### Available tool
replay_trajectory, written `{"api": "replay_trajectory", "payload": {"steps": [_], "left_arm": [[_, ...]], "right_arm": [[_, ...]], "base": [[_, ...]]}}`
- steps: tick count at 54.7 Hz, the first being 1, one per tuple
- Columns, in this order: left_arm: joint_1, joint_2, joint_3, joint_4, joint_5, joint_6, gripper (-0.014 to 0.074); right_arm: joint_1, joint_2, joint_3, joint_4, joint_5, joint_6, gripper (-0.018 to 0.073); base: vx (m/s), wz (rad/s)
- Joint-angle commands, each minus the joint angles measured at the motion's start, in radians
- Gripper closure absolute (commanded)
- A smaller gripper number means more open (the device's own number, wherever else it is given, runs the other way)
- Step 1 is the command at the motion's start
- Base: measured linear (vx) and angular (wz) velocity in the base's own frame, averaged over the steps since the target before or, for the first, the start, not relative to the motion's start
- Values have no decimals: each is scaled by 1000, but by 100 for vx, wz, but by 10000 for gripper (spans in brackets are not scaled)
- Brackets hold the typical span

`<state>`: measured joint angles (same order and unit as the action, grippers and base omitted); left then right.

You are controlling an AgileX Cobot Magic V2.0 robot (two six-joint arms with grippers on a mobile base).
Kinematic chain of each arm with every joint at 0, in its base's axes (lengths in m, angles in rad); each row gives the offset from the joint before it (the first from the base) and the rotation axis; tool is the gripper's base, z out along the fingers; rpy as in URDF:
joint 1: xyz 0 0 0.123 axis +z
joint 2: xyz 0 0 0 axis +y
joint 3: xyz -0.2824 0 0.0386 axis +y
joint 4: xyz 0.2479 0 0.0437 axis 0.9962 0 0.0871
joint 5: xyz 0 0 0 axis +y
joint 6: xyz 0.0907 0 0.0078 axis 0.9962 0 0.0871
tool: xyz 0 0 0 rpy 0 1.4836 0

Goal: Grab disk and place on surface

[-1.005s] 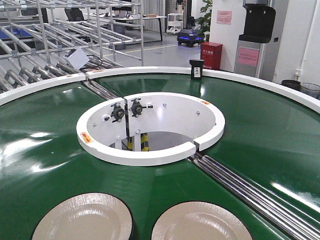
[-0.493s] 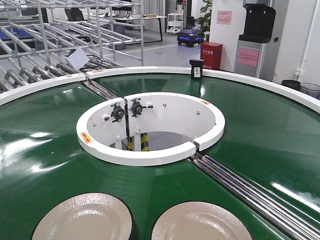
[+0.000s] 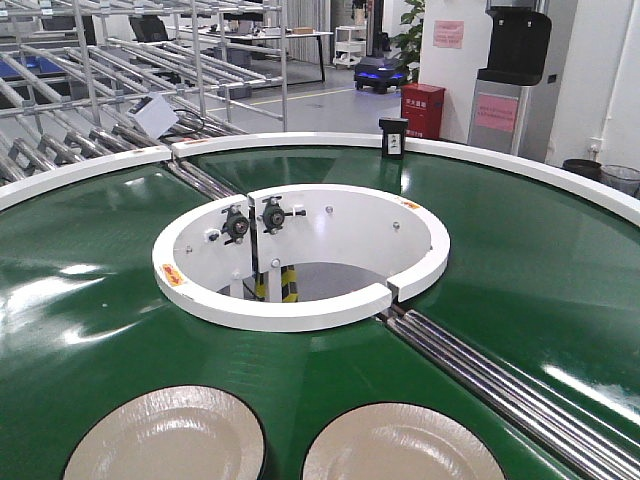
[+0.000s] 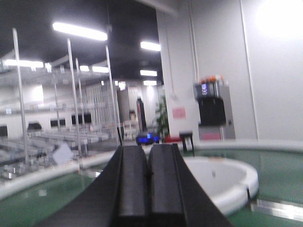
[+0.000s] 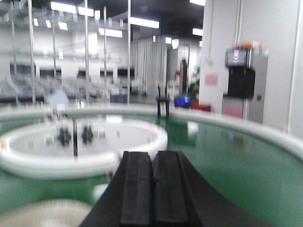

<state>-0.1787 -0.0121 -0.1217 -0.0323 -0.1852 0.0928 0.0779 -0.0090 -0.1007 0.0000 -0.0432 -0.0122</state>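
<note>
While the left gripper (image 4: 148,151) and right gripper (image 5: 153,158) grip nothing, the left disk (image 3: 165,435) and right disk (image 3: 400,445) lie on the green belt (image 3: 80,300).
Both pairs of black fingers are pressed together. The pale disks sit side by side, apart, at the belt's near edge; beyond stands the white inner ring (image 3: 300,315), then roller racks (image 3: 50,150).

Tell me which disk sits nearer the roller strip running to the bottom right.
The right disk, next to the roller strip; the left disk lies further off across the green belt.
</note>
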Motion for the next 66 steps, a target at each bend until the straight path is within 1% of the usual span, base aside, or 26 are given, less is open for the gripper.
{"api": "replay_trajectory", "payload": {"steps": [1, 5, 7, 9, 13, 20, 28, 38, 42, 47, 51, 56, 62, 64, 66], "left_arm": [[-8, 32, -202, 0, -2, 21, 604], [-8, 104, -331, 0, 46, 74, 604], [-8, 168, -413, 0, 73, 97, 604], [-8, 215, -464, 0, 89, 110, 604], [-8, 351, -584, 0, 122, 108, 604], [-8, 544, -694, 0, 129, 108, 604], [-8, 701, -721, 0, 90, 108, 604], [-8, 807, -721, 0, 91, 105, 598], [-8, 826, -721, 0, 91, 104, 582], [-8, 837, -721, 0, 91, 96, 531], [-8, 842, -721, 0, 91, 96, 468], [-8, 845, -721, 0, 93, 95, 360], [-8, 848, -721, 0, 93, 95, 194], [-8, 852, -721, 0, 93, 96, 132], [-8, 857, -721, 0, 91, 97, 87]], "right_arm": [[-1, 13, -194, 6, -44, -7, 568], [-1, 83, -339, 6, 9, -25, 568], [-1, 132, -408, 6, 24, -35, 568], [-1, 188, -472, 6, 35, -45, 568], [-1, 308, -580, 6, 43, -47, 568], [-1, 504, -704, 6, 35, -46, 568], [-1, 666, -750, 8, 32, -44, 568], [-1, 768, -749, 8, 43, -44, 566], [-1, 784, -749, 8, 59, -44, 558], [-1, 784, -749, 8, 71, -44, 523], [-1, 784, -749, 7, 78, -45, 470], [-1, 784, -749, 7, 108, -45, 345], [-1, 784, -749, 7, 148, -45, 136], [-1, 784, -749, 7, 146, -45, 54], [-1, 784, -749, 7, 141, -45, -8]], "base": [[0, 0], [0, 0], [0, 0], [0, 0], [0, 0], [0, 0], [0, 0], [0, 0], [0, 0], [0, 0], [0, 0], [0, 0], [0, 0], [0, 0], [0, 0]]}}
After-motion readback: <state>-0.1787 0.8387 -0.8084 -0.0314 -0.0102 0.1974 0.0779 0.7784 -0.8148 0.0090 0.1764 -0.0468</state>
